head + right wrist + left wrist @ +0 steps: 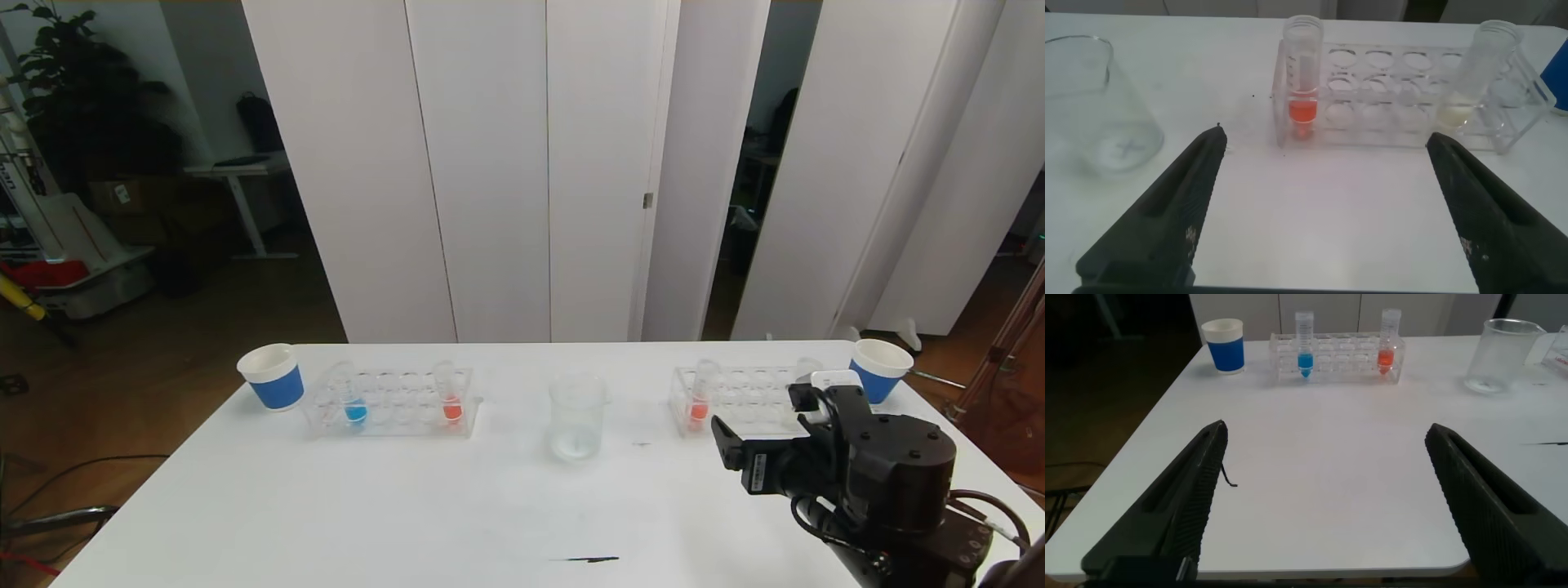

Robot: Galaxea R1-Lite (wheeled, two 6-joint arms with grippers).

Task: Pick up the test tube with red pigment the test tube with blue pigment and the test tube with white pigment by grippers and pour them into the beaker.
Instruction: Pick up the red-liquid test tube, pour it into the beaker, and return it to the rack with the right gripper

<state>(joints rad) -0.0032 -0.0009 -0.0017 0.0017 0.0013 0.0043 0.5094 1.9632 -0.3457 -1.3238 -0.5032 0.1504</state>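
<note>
Table (424,506): white, wide, bearing all items; a dark smear marks its near edge.

Right arm: raised over the table's right side. Right gripper (1323,212) faces the right rack, jaws spread wide, holding nothing.

Left gripper (1323,498): low by the table's near left edge, jaws wide apart, empty, well apart from the left rack; it looks idle.

Left rack (392,404): clear plastic, far left of centre. Holds the tube with blue pigment (353,400) at its left end and a tube with red pigment (450,396) at its right end, both upright.

Right rack (735,404): clear plastic, right of centre. Holds a second red tube (1302,77) at its inner end, upright, and the tube with white pigment (1474,77) at its outer end, leaning slightly.

Beaker (578,415): clear, between the two racks, upright, seemingly near empty.

Paper cups: one (272,376) beside the left rack, one (880,367) beside the right rack; white with blue bands, not part of the job.

Handling note: the step in hand appears to be the right gripper's approach to a tube in the right rack. Best done by centring the jaws on the tube's upper part, above the rack's top plate, closing gently on the slick plastic, then lifting straight up so the rack does not drag.
</note>
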